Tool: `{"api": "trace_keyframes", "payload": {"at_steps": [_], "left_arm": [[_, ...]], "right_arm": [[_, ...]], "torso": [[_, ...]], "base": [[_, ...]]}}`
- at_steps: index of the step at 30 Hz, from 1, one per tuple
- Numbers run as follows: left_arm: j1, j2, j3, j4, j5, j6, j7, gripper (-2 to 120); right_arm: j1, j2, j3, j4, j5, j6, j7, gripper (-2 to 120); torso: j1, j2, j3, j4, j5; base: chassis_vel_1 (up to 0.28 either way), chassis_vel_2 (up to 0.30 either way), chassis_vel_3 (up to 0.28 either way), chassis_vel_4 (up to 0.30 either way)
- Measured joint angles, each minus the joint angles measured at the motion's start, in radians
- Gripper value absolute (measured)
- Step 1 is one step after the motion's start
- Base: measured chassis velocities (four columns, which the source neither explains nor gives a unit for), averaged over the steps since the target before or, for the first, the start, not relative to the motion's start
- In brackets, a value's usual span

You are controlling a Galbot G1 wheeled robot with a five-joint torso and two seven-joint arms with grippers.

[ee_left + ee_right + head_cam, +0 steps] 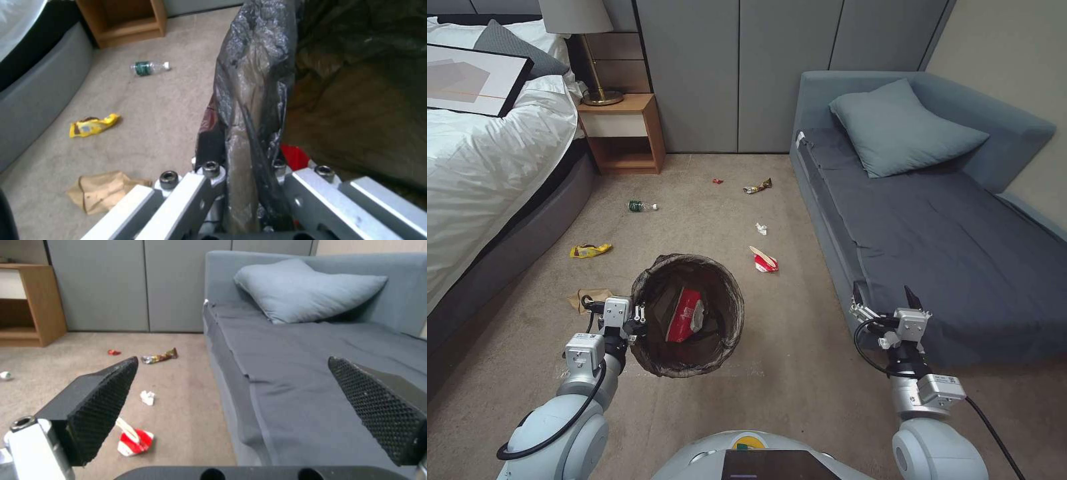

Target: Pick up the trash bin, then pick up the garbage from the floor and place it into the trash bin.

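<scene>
I'm holding the bin [688, 313] with the left gripper [639, 313], clamped on its rim at 9 o'clock. The bin is round, lined with a dark crinkly bag, and one red packet [684, 315] is lying inside.

Right gripper [231, 400] is hanging spread wide with nothing in it, over the sofa [934, 227] edge.

I'm counting seven pieces on the carpet: bottle [642, 206] at 11, yellow wrapper [590, 250] at 10, paper bag [589, 298] at 9, gold wrapper [758, 186] at 1, red scrap [717, 181] at 12, white scrap [761, 229] at 1, red-white packet [764, 260] at 2.
</scene>
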Motion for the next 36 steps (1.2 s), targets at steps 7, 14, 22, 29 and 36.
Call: {"api": "trace_keyframes", "payload": {"at_steps": [7,14,22,29,36], "left_arm": [[0.003,0.001,-0.001,-0.003,-0.001,0.0,0.0,3],[0.003,0.001,-0.001,-0.003,-0.001,0.0,0.001,3],[0.005,0.001,-0.001,-0.005,-0.001,-0.001,0.001,3],[0.004,0.0,-0.001,-0.005,-0.001,-0.001,0.0,3],[0.004,0.0,-0.002,-0.005,-0.001,-0.002,0.0,3]], "right_arm": [[0.004,0.001,-0.006,0.0,-0.003,0.0,0.0,100],[0.004,0.001,-0.008,-0.001,-0.004,-0.001,0.0,100],[0.005,0.0,-0.012,-0.001,-0.006,-0.003,0.001,100],[0.005,0.0,-0.013,-0.001,-0.007,-0.003,0.001,100],[0.004,0.001,-0.012,-0.001,-0.007,-0.002,0.001,100]], "torso": [[0.0,0.0,0.0,0.0001,0.0001],[0.0,0.0,0.0,-0.0003,0.0001],[0.0,0.0,0.0,-0.0002,0.0001],[0.0,0.0,0.0,-0.0001,0.0001],[0.0,0.0,0.0,0.0,0.0001]], "base": [[-0.112,0.099,0.115,-0.107],[-0.123,0.112,0.111,-0.106],[-0.104,0.108,0.104,-0.105],[-0.107,0.116,0.109,-0.106],[-0.103,0.106,0.109,-0.116]]}}
